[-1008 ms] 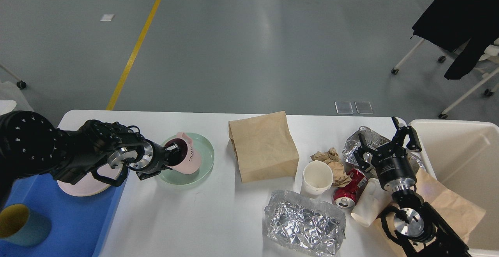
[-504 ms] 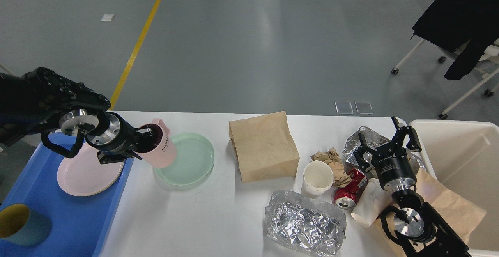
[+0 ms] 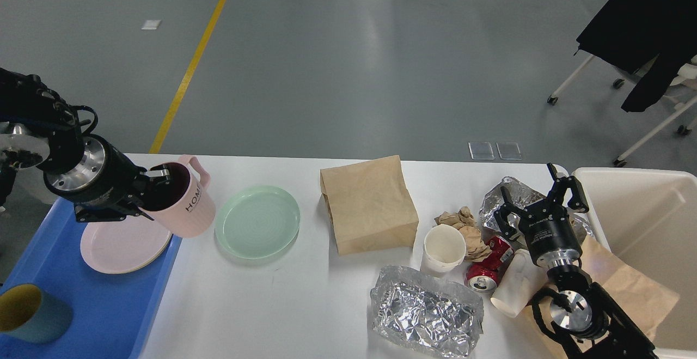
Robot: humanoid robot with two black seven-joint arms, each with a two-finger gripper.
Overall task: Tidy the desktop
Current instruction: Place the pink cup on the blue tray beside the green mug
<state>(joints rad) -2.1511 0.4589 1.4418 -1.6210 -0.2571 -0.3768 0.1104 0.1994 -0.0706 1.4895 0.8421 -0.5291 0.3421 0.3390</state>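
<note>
The white desktop (image 3: 256, 304) fills the lower view. My left gripper (image 3: 154, 183) is shut on the rim of a pink mug (image 3: 184, 204), held in the air over the desktop's left edge, beside the blue tray (image 3: 103, 299). A pale green plate (image 3: 257, 221) lies on the desktop just right of the mug. At the right my right gripper (image 3: 539, 193) stands open above crumpled foil (image 3: 509, 193), a red can (image 3: 487, 266) and a tipped white paper cup (image 3: 514, 283), holding nothing.
The blue tray holds a pink plate (image 3: 122, 244) and a yellow-and-blue cup (image 3: 30, 315). A brown paper bag (image 3: 367, 204), an upright white paper cup (image 3: 444, 247), crumpled brown paper (image 3: 468, 231) and a foil tray (image 3: 425, 310) lie mid-desktop. A cream-white bin (image 3: 642, 233) stands at the right.
My left gripper has lifted the pink mug off the green plate and carried it left, up to the blue tray's edge. The right arm has not moved.
</note>
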